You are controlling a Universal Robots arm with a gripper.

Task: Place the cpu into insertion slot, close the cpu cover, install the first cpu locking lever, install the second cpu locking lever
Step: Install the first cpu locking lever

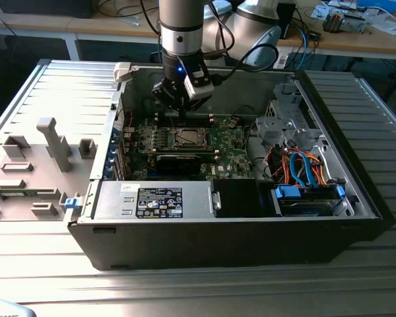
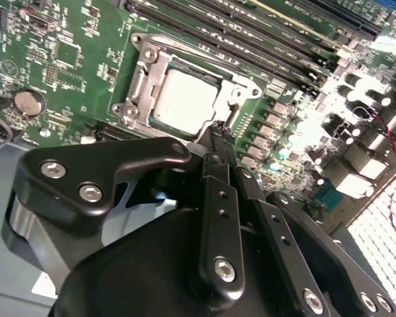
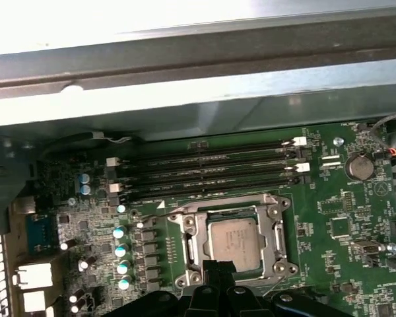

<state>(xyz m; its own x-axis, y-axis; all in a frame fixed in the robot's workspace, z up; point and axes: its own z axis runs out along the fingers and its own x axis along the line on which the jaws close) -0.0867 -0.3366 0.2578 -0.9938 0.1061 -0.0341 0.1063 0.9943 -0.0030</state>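
cpu (image 3: 233, 243) sits within cpu cover (image 3: 275, 232)

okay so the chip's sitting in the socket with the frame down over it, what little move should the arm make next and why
Probably a short nudge of the gripper against the wire lever at the socket edge. In both wrist views the cpu lies flat in the slot with the cpu cover closed around it. The fingers are together and empty, with their tips at the cover's edge. Whether a lever is already latched cannot be told.

Circuit board (image 3: 330, 218): green, with black memory slots (image 3: 204, 173). Chip (image 3: 234, 243): silver-grey top. Chip cover (image 2: 142, 72): silvery metal frame. Pincer (image 2: 214, 132): black with silver screws. Computer case (image 1: 251, 238): black outside. Cables (image 1: 303, 168): orange and blue. Worktop (image 1: 185, 290): ribbed grey metal.
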